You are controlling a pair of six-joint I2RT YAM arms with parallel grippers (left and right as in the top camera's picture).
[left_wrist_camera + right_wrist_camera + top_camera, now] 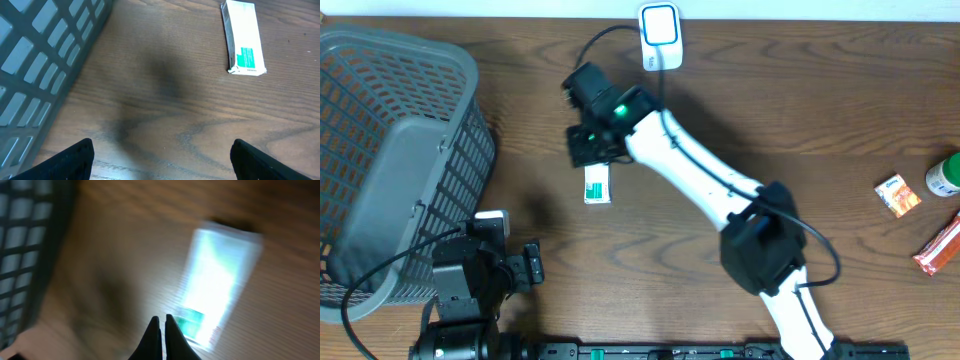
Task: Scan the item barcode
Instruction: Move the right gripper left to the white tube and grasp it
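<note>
Hovering over box (597,185), centre-left of overhead frame, flat on table (790,90): right tool (162,319) pinched together, empty. Risk: closed fingers shove box instead of gripping it; barcode side unseen, may face away from scanner (659,35). Left tool (161,155) spread apart, idle.

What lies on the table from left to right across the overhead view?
In order: grey plastic mesh basket → white-and-green cardboard box → white scanner with a blue-ringed face → small orange-and-white packet. The green-capped bottle and orange-red wrapper at far right overlap, so they are left unordered.
</note>
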